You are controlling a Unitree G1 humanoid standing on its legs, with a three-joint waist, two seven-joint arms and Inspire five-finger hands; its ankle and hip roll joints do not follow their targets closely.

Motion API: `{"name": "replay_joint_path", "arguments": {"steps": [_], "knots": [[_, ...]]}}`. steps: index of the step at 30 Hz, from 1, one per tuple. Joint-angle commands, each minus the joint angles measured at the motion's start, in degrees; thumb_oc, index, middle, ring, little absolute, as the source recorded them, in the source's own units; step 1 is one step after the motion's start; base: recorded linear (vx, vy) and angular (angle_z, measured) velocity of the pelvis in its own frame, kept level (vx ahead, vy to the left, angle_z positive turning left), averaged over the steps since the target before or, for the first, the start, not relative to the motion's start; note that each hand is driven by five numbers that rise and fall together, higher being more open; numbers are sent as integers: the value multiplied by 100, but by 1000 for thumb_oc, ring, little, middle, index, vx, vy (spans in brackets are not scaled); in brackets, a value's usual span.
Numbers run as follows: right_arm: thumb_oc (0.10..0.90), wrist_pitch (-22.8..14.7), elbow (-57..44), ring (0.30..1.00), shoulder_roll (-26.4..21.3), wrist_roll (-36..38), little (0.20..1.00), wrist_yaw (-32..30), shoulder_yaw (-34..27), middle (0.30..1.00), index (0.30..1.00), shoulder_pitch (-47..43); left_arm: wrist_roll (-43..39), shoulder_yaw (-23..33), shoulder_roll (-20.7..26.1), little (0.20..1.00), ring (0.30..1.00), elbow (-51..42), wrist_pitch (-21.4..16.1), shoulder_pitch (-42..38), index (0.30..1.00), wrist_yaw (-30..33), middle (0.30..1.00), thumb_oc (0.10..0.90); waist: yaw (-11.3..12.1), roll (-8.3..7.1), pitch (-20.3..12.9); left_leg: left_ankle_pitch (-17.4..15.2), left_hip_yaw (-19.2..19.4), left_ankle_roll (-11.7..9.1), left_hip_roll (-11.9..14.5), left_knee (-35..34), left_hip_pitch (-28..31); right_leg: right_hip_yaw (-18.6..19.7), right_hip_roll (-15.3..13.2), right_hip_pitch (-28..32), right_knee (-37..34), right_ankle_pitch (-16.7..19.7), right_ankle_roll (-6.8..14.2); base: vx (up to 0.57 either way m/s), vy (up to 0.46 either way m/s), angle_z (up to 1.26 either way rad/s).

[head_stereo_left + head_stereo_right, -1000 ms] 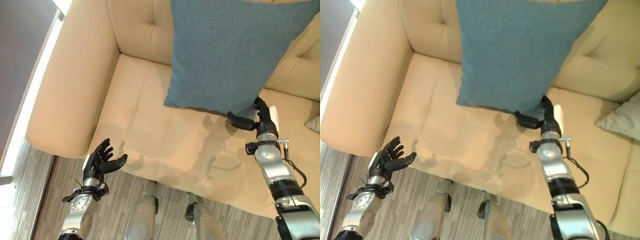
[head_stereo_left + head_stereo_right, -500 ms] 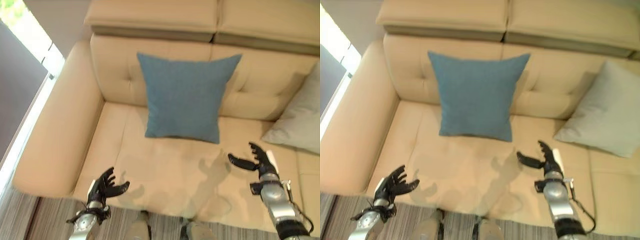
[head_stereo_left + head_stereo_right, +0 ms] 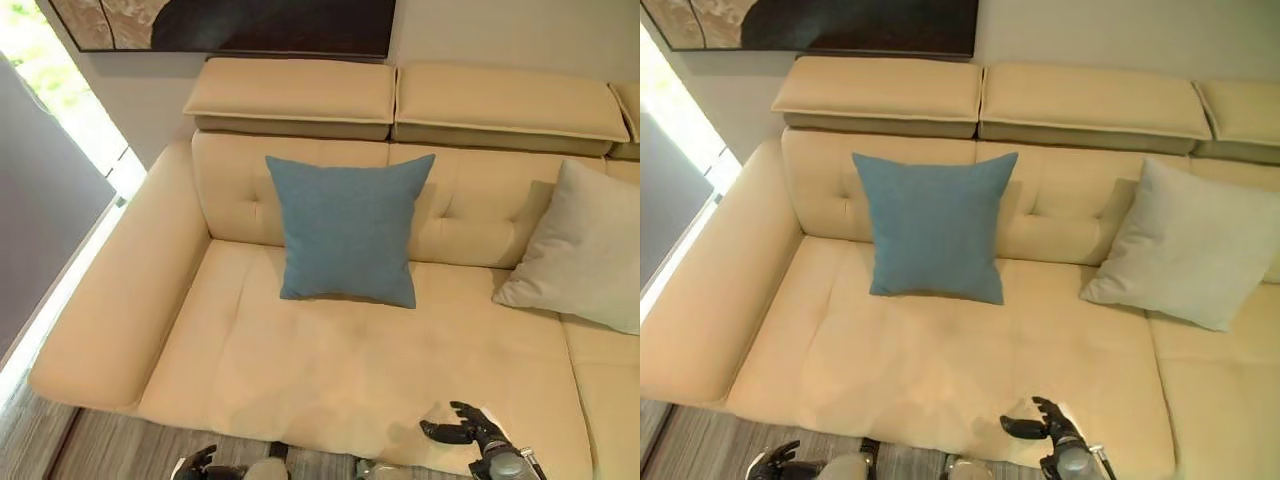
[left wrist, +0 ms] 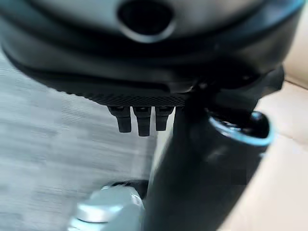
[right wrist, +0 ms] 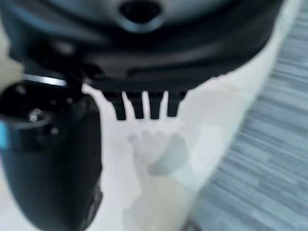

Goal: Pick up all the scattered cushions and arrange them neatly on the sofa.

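blue cushion (image 3: 348, 227) upright against sofa (image 3: 330, 350) backrest | right robot hand (image 3: 468, 432) empty, fingers spread, well apart at seat front | left robot hand (image 3: 773, 462) fingers unclear

**Cloth, leather-look and plastic on my feed**

I see the sofa (image 3: 330, 360) in a smooth, matt cream covering, leather-like, with tufted dimples in its back; the blue cushion (image 3: 348, 228) looks like coarse woven cloth, matt; the pale grey cushion (image 3: 1185, 243) is a finer, soft matt fabric; the floor (image 3: 700, 450) looks striped grey; the right robot hand (image 3: 462, 431) is dark, slightly glossy plastic; the picture (image 3: 220, 22) looks matt.
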Motion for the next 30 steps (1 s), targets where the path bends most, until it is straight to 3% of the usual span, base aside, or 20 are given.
{"name": "replay_joint_path", "arguments": {"steps": [1, 4, 7, 9, 12, 15, 16, 19, 21, 24, 30], "knots": [[800, -143, 98, 900, -208, -158, 900, -249, -192, 900, 900, -358, 177, -158, 94, 900, 900, -428, -181, 60, 900, 154, 900, 800, -139, -22, -225, -775, -18, 348, -110, -438, 680, 10, 212, -29, 168, -862, 809, -155, 113, 13], [800, -77, 425, 900, -90, -208, 900, -285, -146, 900, 900, -491, 234, -288, 35, 900, 900, -475, -194, -41, 900, 201, 900, 800, -245, 34, -234, -1162, 19, 506, -268, -1129, 973, 1, 127, -352, 341, -679, 923, -186, 140, 54], [800, -23, 611, 900, -18, -256, 900, -313, -96, 900, 900, -592, 231, -364, 40, 900, 900, -493, -225, -151, 900, 232, 900, 800, -248, -3, -177, -1147, -71, 614, -434, -1363, 983, 4, 41, -545, 421, -518, 1031, -221, 138, 11], [800, 66, 814, 900, 69, -397, 900, -311, 33, 900, 900, -727, 263, -401, 85, 900, 900, -520, -234, -234, 900, 300, 900, 800, -148, -88, -51, -1040, -104, 758, -618, -1602, 935, -20, -120, -790, 530, -392, 1208, -365, 165, -21], [800, 105, 913, 900, 137, -464, 900, -309, 109, 900, 900, -812, 286, -419, 130, 900, 900, -506, -242, -290, 900, 326, 900, 800, -115, -102, 78, -926, -87, 833, -628, -1567, 824, 79, -233, -977, 859, -369, 1331, -223, 57, -28], [800, 127, 973, 900, 163, -474, 900, -321, 160, 900, 900, -836, 344, -439, 222, 900, 900, -516, -217, -327, 900, 401, 900, 800, -2, -45, 166, -774, -20, 935, -594, -1559, 634, 320, -223, -865, 1575, -744, 1244, -300, 54, -9], [800, 109, 1027, 900, 179, -487, 900, -348, 153, 900, 900, -807, 412, -449, 244, 900, 900, -491, -188, -306, 900, 444, 900, 800, 110, 39, 135, -662, 41, 1012, -529, -1583, 511, 280, -270, -726, 2270, -1042, 1089, -230, 45, -12], [800, 111, 1123, 900, 221, -463, 900, -341, 136, 900, 900, -775, 438, -426, 256, 900, 900, -414, -174, -291, 900, 465, 900, 800, 182, 72, 38, -577, 50, 1030, -495, -1661, 452, 362, -255, -545, 2578, -1220, 1034, -108, -15, 4], [800, 108, 1170, 900, 293, -429, 900, -372, 85, 900, 900, -752, 403, -370, 263, 900, 900, -330, -181, -308, 900, 504, 900, 800, 289, 32, -83, -524, 83, 988, -489, -1708, 345, 362, -261, -262, 2374, -1277, 1055, -67, -90, -16], [800, 153, 1336, 900, 386, -432, 900, -429, 155, 900, 900, -804, 332, -301, 167, 900, 900, -158, -175, -264, 900, 570, 900, 800, 352, -65, -325, -461, 184, 914, -453, -1821, 325, 360, -132, 151, 1371, -1311, 1116, 1, -148, -46], [800, 163, 1403, 900, 387, -376, 900, -466, 184, 900, 900, -832, 279, -259, 110, 900, 900, -7, -145, -242, 900, 586, 900, 800, 313, -87, -395, -371, 190, 828, -357, -1952, 423, 450, 9, 382, 867, -1265, 1060, 17, -102, -15]]}}
